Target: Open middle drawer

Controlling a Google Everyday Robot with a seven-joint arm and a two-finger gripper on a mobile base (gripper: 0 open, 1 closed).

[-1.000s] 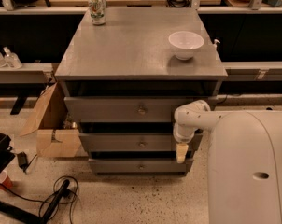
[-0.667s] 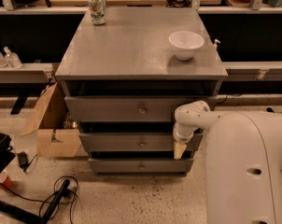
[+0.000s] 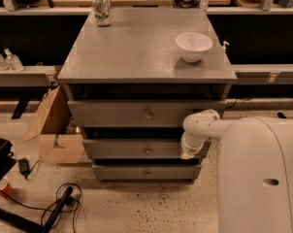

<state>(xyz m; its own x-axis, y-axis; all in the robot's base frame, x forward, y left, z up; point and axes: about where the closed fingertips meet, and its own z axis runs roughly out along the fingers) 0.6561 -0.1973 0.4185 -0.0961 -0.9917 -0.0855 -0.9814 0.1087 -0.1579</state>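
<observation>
by right end of middle drawer | pincer hangs tip-down | open or closed: cannot tell

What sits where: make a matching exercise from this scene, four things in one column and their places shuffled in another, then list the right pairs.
Things:
1. can
2. bowl
3. gripper
4. cardboard box

Places:
A. on the floor, left of the cabinet
B. at the right end of the middle drawer front
C. back left corner of the cabinet top
D. right side of the cabinet top

Pairs: 1-C, 2-D, 3-B, 4-A
</observation>
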